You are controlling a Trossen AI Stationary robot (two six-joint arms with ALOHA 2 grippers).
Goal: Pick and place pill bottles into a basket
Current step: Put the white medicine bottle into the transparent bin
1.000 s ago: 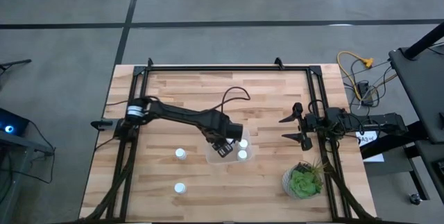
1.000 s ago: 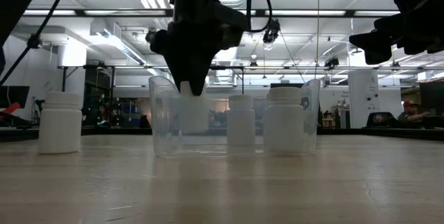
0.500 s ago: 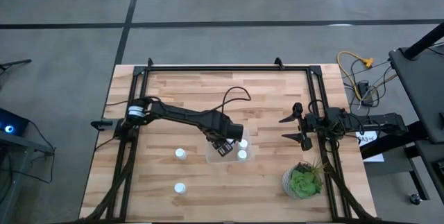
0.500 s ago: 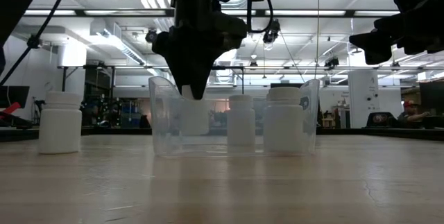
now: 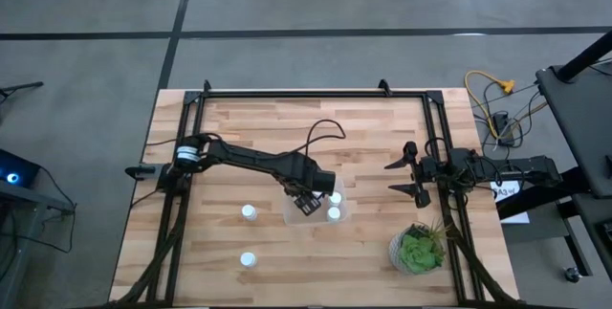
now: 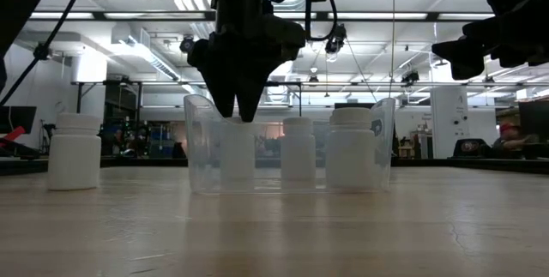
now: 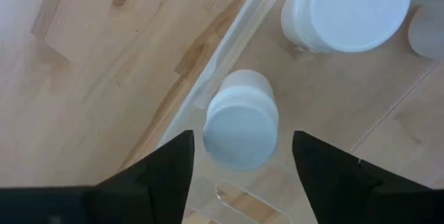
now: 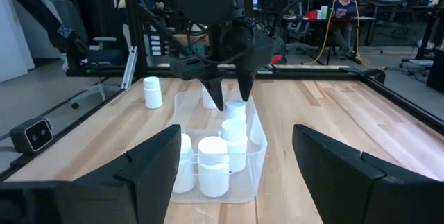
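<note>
The clear basket [image 5: 290, 217] stands on the table's middle, and its wall shows in the low view [image 6: 202, 144]. Several white pill bottles stand in it. My left gripper [image 6: 237, 116] hangs open over the basket's left part, fingers pointing down. One bottle [image 7: 241, 125] stands upright on the basket floor below, between the fingertips and apart from them; it also shows in the low view [image 6: 238, 153]. Two more bottles [image 5: 249, 212] [image 5: 248, 259] stand on the table left of the basket. My right gripper [image 5: 392, 178] waits open at the table's right side.
A green potted plant [image 5: 417, 250] stands at the near right corner. A black frame rail [image 5: 316, 94] runs along the far edge, and rails run down both sides. Bare wood lies near the front, left of the plant.
My left gripper has opened and let go of the bottle it held over the basket. The bottle has dropped from between the fingers and now stands upright on the basket floor. The gripper has stayed above the basket.
</note>
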